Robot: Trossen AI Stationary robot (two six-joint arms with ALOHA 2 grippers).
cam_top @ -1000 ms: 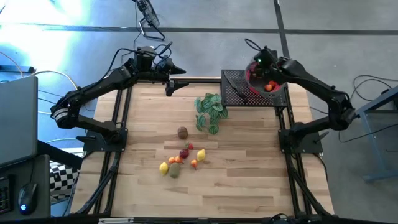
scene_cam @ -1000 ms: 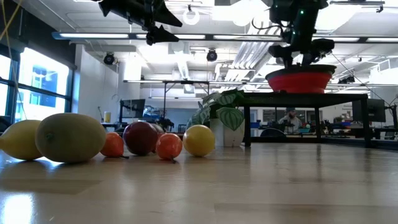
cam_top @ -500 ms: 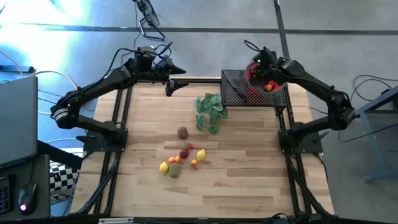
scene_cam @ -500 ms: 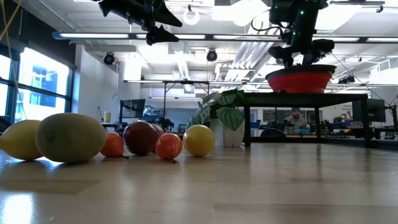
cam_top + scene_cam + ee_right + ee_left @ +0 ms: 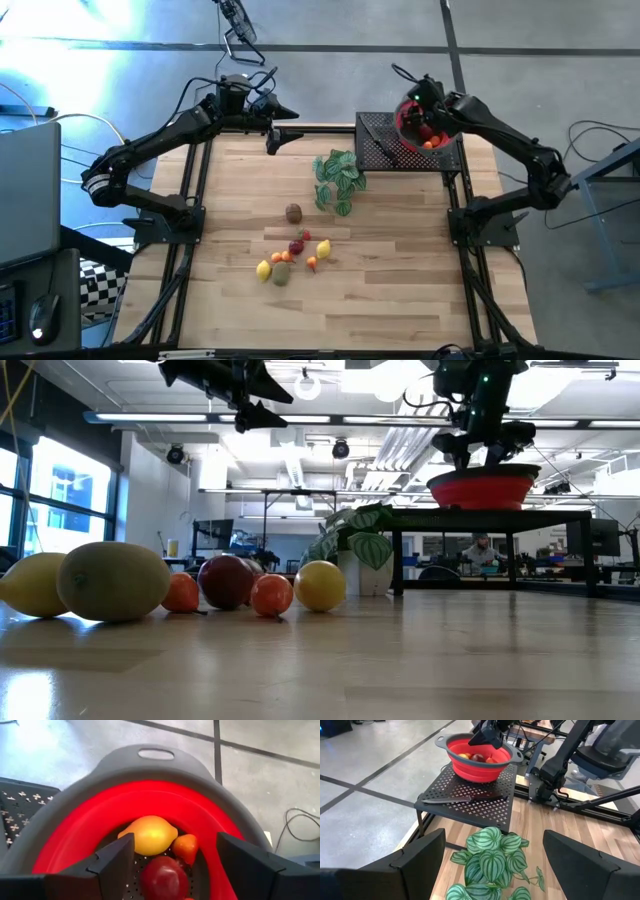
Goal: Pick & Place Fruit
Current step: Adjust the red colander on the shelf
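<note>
Several small toy fruits lie on the wooden table: a brown-green piece (image 5: 293,212) and a cluster (image 5: 290,258) of yellow lemons, red, orange and brown-green pieces. The red bowl (image 5: 406,122) stands on a black perforated stand (image 5: 385,152) at the far right. It holds a lemon (image 5: 149,835), an orange piece (image 5: 186,847) and a red piece (image 5: 164,876). My right gripper (image 5: 175,865) hovers open and empty just above the bowl (image 5: 480,490). My left gripper (image 5: 280,130) is raised near the middle of the table's far edge, open and empty.
A green leafy plant sprig (image 5: 338,178) stands between the stand and the table's fruit. A dark knife (image 5: 455,799) lies on the stand beside the bowl. Bare wood stretches along the table's near side (image 5: 380,300). A person sits in the room behind (image 5: 482,548).
My right gripper has opened a little wider above the bowl, and more of the fruit inside shows in the high view. The fruit on the table has not moved.
</note>
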